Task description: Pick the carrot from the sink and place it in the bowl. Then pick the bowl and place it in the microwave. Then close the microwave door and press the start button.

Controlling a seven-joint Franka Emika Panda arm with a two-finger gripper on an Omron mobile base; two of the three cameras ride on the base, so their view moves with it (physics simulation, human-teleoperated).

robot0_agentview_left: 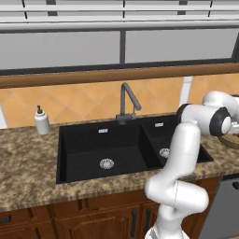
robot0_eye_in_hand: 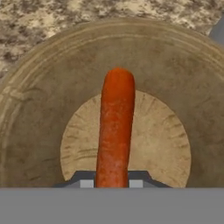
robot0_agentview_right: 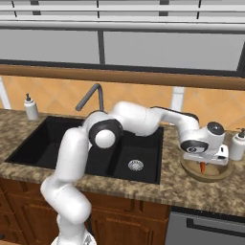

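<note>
Hand view shows the jaws clamping the carrot (robot0_eye_in_hand: 114, 131) above the bowl (robot0_eye_in_hand: 39, 131); the sink (robot0_agentview_left: 93, 144) lies leftward.

We see the slim orange tapered carrot (robot0_eye_in_hand: 115, 131) held roughly level between the tool's (robot0_eye_in_hand: 111, 183) dark tips, stretching over the middle of the wide, shallow tan-brown wooden bowl (robot0_eye_in_hand: 39, 113); the bowl sits on the speckled worktop (robot0_agentview_right: 191, 189) just right of the black double-basin sink (robot0_agentview_left: 88, 149); both basins show round silver drains.
</note>
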